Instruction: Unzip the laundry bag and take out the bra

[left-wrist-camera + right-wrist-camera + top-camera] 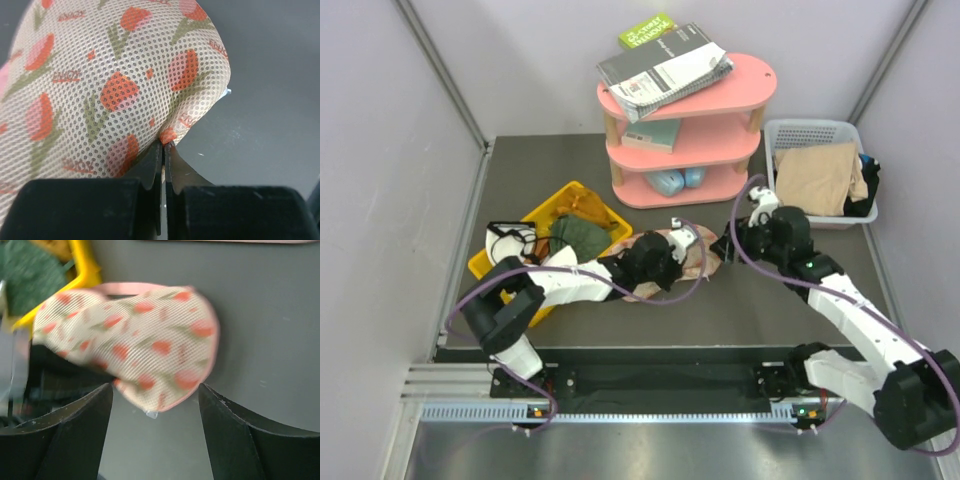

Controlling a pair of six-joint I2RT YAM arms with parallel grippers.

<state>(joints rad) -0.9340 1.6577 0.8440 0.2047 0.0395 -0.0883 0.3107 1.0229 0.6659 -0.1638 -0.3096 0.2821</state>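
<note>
The laundry bag (692,256), cream mesh with a red and green print and pink trim, lies on the dark table between my two grippers. My left gripper (164,143) is shut on a fold of the bag's fabric (110,85) at its edge, and it shows from above at the middle of the bag's front edge. My right gripper (155,390) stands open just short of the bag's rounded end (145,345), jaws on either side of a small pale tab (151,414) at the trim. The bra is hidden.
A yellow bin (574,188) holding an olive cloth (582,236) stands left of the bag. A pink shelf unit (692,118) with books is at the back. A white lattice basket (814,129) with beige cloth (815,175) is back right.
</note>
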